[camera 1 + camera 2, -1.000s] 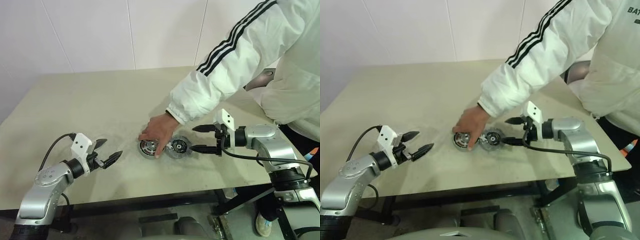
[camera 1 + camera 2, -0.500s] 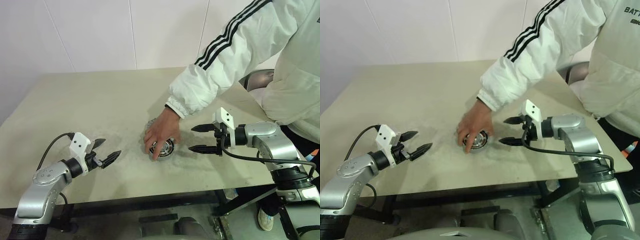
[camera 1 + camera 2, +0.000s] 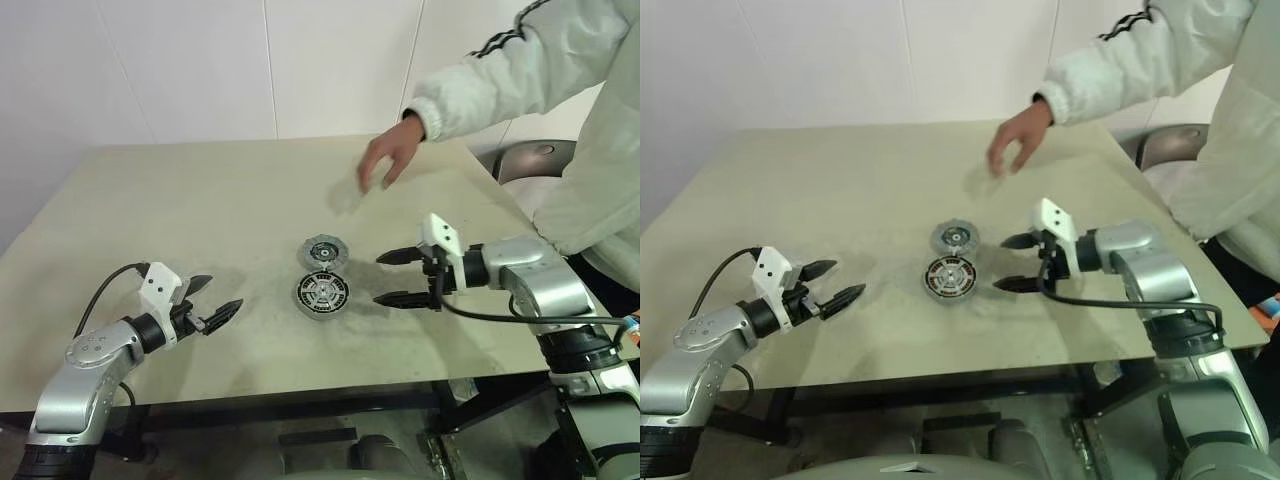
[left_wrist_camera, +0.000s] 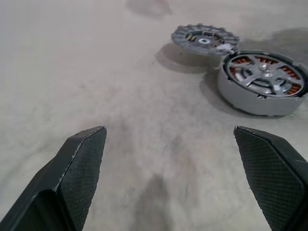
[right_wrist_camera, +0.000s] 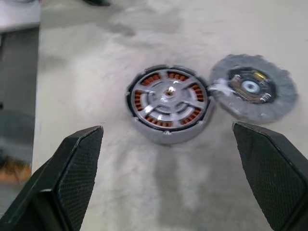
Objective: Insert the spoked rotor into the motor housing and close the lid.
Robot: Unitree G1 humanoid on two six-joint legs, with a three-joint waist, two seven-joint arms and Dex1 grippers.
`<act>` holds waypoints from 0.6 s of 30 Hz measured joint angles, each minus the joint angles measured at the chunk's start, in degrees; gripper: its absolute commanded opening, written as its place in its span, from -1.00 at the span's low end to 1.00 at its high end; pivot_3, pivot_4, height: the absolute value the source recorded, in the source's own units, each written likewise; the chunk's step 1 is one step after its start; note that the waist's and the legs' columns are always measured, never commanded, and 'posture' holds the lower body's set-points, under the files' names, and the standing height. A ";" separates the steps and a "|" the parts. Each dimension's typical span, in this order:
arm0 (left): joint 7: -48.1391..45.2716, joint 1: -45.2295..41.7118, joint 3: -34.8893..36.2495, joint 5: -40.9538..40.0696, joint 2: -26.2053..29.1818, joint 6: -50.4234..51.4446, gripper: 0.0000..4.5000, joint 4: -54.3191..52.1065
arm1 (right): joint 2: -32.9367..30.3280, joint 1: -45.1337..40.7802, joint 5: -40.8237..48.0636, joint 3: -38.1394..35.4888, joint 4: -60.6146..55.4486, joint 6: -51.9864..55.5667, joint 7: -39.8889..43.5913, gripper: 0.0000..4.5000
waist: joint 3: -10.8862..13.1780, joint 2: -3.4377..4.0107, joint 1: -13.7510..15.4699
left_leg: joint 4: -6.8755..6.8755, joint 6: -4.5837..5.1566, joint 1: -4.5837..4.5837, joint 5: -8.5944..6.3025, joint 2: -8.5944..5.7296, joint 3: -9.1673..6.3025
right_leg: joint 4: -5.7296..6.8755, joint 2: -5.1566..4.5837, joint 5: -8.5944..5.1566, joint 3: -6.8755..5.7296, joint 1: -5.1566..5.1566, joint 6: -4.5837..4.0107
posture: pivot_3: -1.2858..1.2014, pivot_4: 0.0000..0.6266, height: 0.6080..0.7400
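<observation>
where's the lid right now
In the left eye view the lid lies flat near the table's middle, just behind the motor housing and almost touching it, ahead and left of the open right gripper.

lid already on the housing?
No. The lid lies flat on the table beside the housing, whose spokes and copper windings are uncovered.

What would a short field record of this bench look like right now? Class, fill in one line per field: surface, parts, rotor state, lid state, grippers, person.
surface: beige table
parts: motor housing and lid, side by side, touching or nearly so
rotor state: spoked rotor already sits in the housing, copper windings showing between its spokes
lid state: off, lying flat on the table, beyond the housing
left gripper: open, holding nothing, left of the parts
right gripper: open, holding nothing, right of the housing
person: hand raised above the far side of the table
</observation>
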 measured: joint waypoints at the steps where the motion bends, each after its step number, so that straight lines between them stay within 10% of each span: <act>1: -0.13 0.02 0.00 -0.01 0.00 -0.06 1.00 -0.02 | 0.04 -0.86 -0.37 0.87 -0.03 -0.42 0.39 1.00 | 0.00 0.00 0.08 | 0.00 0.00 0.00 0.00 0.00 0.01 | 0.00 0.00 0.00 -0.02 0.01 0.00 | 0.03 -1.00 1.00; 18: -2.67 0.75 -0.35 -0.04 -0.29 -1.60 1.00 -1.56 | 4.56 -15.61 -20.31 23.29 10.87 -25.97 8.18 1.00 | -0.02 -0.03 0.15 | 0.00 -0.01 -0.04 0.00 -0.02 -0.01 | -0.02 -0.04 0.01 -0.06 -0.03 -0.01 | 0.03 -1.00 1.00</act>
